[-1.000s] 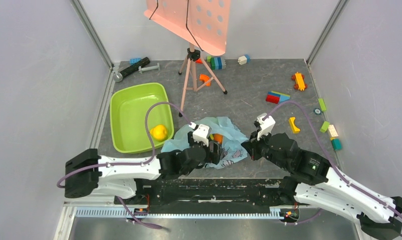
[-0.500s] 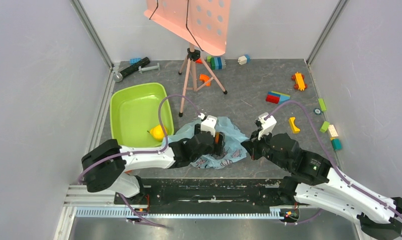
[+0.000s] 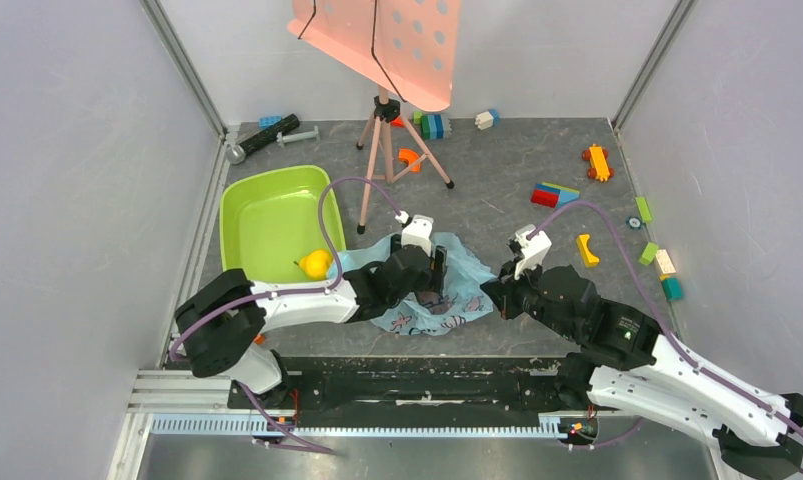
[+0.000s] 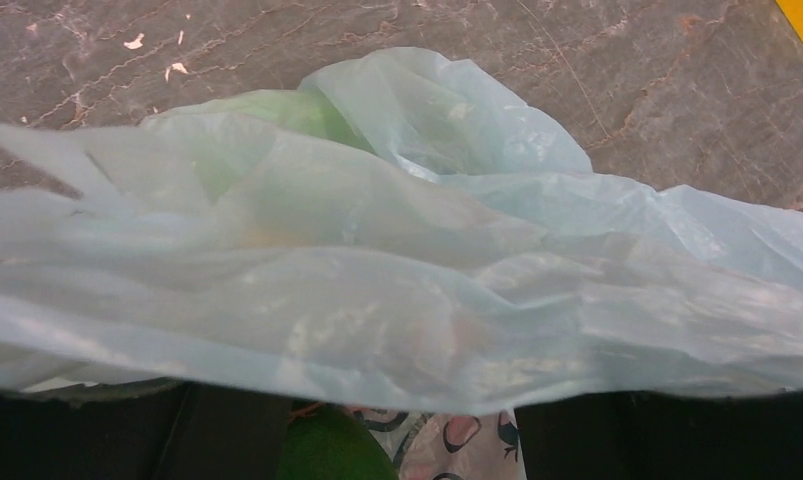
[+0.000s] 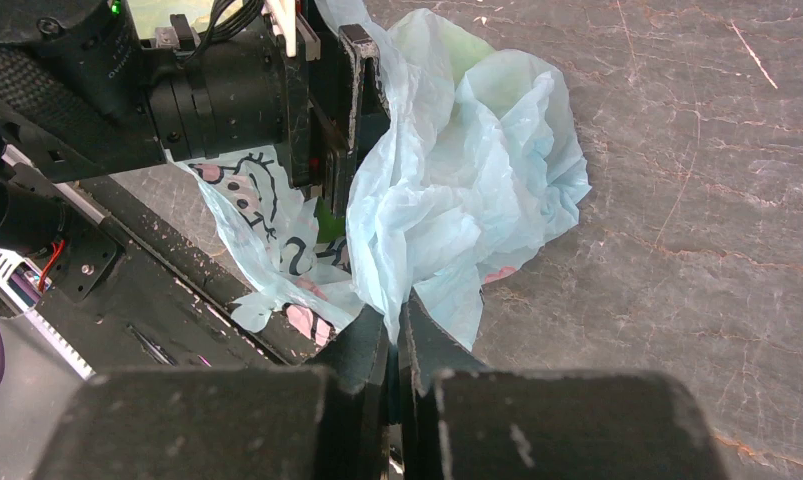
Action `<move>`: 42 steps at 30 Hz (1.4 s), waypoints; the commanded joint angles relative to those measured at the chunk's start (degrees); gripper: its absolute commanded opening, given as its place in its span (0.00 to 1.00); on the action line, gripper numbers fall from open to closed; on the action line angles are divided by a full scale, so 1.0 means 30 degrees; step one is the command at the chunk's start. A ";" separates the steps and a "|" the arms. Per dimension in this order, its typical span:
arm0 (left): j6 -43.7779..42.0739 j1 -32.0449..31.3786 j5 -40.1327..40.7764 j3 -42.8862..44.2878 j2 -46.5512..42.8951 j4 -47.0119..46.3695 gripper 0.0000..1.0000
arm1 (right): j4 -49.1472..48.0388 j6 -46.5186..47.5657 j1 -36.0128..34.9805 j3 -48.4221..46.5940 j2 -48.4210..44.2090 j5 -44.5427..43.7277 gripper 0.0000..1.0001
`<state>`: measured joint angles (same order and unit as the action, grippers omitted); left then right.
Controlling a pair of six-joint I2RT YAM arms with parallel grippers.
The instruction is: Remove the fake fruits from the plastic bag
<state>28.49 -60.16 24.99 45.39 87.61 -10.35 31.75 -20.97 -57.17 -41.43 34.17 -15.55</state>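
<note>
Right wrist view shows the right hand (image 5: 397, 325) closed tight on a thin fold at the near right edge of the plastic bag (image 5: 457, 200), which lies crumpled on the bench (image 3: 497, 180) close to its near edge. The left hand (image 3: 440, 275) is pushed in from the left, with loose film draped over it. In the left wrist view its fingers stand apart, with a green fruit (image 4: 332, 455) and a scrap of printed film in the gap. I cannot tell whether they press on the fruit. A second green shape (image 4: 277, 110) shows through the film farther in, and a yellow fruit (image 3: 317, 264) already sits in the green tub (image 3: 267, 215) to the left.

The main risk is the film itself. It covers most of the left wrist view, so the left hand works almost blind and could easily close on plastic along with the fruit — then any pull would drag the whole bag rather than free anything. The right hand's pinch is narrow, and a hard tug from the left could slip the fold out or tear it. The fruit looks glossy and rounded, so a loose or off-centre grip could squirt it out — and this close to the near edge it might roll off the bench.
</note>
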 commanded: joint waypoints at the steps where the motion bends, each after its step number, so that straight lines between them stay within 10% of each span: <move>1: 0.0090 0.0228 0.0915 0.0834 0.0057 0.0096 0.74 | -0.0530 0.0122 -0.0017 -0.0457 -0.0254 -0.0521 0.00; 33: -0.1019 -0.0764 -0.0391 0.4726 0.5567 0.3774 0.76 | -0.0298 0.0064 -0.0017 -0.0075 -0.0500 -0.0261 0.00; 42: -0.1132 -0.0747 -0.0143 0.5020 0.5171 0.4503 0.54 | -0.0094 -0.0040 -0.0024 0.0054 -0.0840 -0.0534 0.00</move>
<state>27.46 -62.37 24.67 59.00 104.62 1.30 31.92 -20.99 -57.17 -41.41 32.49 -15.55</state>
